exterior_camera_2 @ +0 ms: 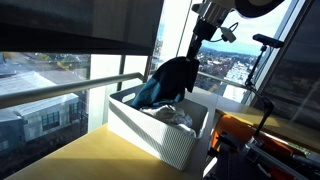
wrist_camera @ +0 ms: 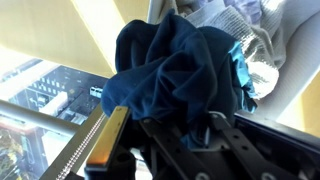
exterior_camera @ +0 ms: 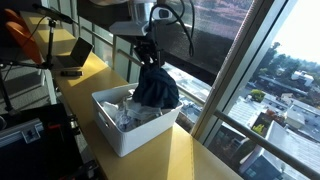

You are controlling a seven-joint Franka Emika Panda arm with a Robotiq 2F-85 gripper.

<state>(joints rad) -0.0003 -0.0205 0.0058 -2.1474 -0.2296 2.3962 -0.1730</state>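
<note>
My end effector (exterior_camera: 147,52) is clamped shut on a bunched fold at the top of the dark blue cloth (exterior_camera: 156,88). The cloth hangs from it over the far corner of the white basket (exterior_camera: 112,138), with its lower edge at about rim height. I cannot tell whether it touches the pale laundry (exterior_camera: 130,115) inside.

I judge the cloth light, limp and not slippery. It will drape, swing and maybe snag on the basket wall rather than slide. A pinch on a thick gathered fold, as I have here, seems the safest hold, since a single layer could pull free.

The basket sits on the yellow bench (exterior_camera: 195,155) beside the window. The wrist view shows crumpled folds packed close against the fingers. Only the exterior views show how the cloth hangs over the basket.
</note>
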